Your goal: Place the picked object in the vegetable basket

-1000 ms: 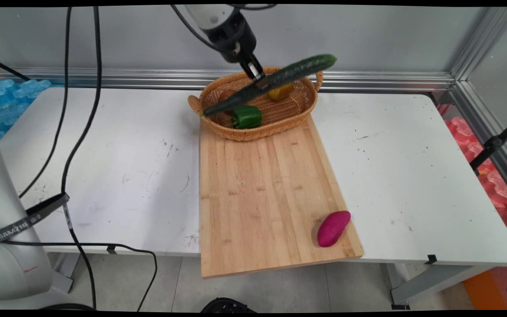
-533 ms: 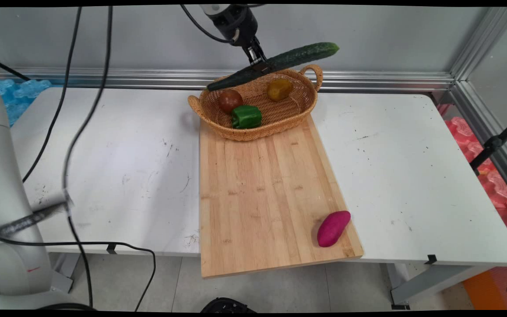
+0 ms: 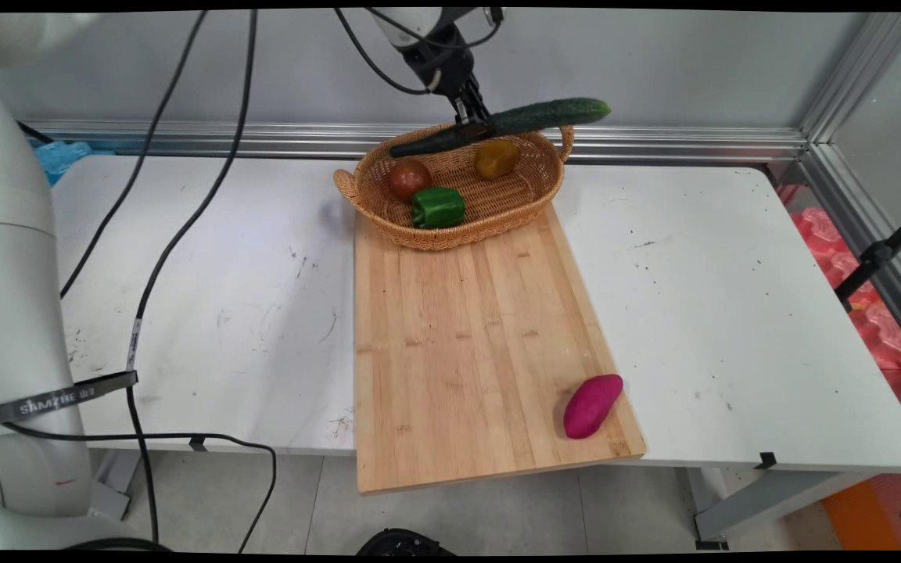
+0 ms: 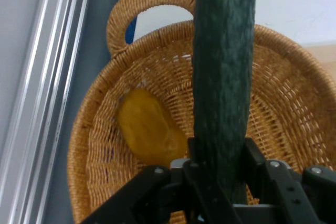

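Observation:
My gripper [image 3: 475, 125] is shut on a long dark green cucumber [image 3: 513, 123] and holds it nearly level over the far rim of a wicker basket [image 3: 529, 205]. In the hand view the cucumber [image 4: 224, 66] runs straight up between my fingers [image 4: 198, 157], above the basket's woven floor [image 4: 283, 103]. Inside the basket lie a yellow pepper [image 3: 496, 159] [image 4: 149, 128], a green pepper [image 3: 438, 207] and a reddish-brown tomato [image 3: 408, 178].
The basket stands on the far end of a wooden cutting board [image 3: 466, 344], which overhangs the table's near edge. A purple sweet potato [image 3: 592, 405] lies at the board's near right corner. Black cables [image 3: 184, 195] hang over the white table's [image 3: 732, 313] left part.
The gripper has carried the cucumber slightly right and lower, towards the basket's back rim, and the cucumber has levelled out from a steep tilt. The hanging cables have swung to the right.

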Controlling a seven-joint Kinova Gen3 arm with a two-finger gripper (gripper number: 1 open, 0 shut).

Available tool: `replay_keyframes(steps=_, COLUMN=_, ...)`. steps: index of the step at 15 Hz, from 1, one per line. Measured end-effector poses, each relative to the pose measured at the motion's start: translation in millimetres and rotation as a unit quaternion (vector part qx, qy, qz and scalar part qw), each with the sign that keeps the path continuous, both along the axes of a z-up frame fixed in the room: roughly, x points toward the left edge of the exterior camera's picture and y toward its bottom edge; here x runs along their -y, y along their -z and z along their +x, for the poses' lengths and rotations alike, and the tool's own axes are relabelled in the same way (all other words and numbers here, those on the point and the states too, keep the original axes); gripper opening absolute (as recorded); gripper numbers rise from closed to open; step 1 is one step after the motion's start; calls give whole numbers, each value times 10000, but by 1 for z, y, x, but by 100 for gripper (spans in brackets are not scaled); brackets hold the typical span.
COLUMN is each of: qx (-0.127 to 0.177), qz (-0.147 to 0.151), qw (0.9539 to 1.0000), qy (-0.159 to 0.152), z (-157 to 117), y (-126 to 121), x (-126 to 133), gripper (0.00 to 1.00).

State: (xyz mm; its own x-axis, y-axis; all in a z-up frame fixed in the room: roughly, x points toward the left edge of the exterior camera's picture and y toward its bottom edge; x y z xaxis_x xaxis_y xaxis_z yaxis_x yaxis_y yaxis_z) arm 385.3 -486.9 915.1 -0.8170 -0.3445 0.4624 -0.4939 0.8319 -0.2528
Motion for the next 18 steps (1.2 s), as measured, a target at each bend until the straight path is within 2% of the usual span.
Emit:
replay_keyframes(steps=9, qx=-248, qz=244, qw=9994, qy=0, z=-3, y=48, x=24, gripper=0)
replay_keyframes(steps=18, qx=-282, qz=459, qw=9985, qy=-2, z=8, y=82, x=29, gripper=0)
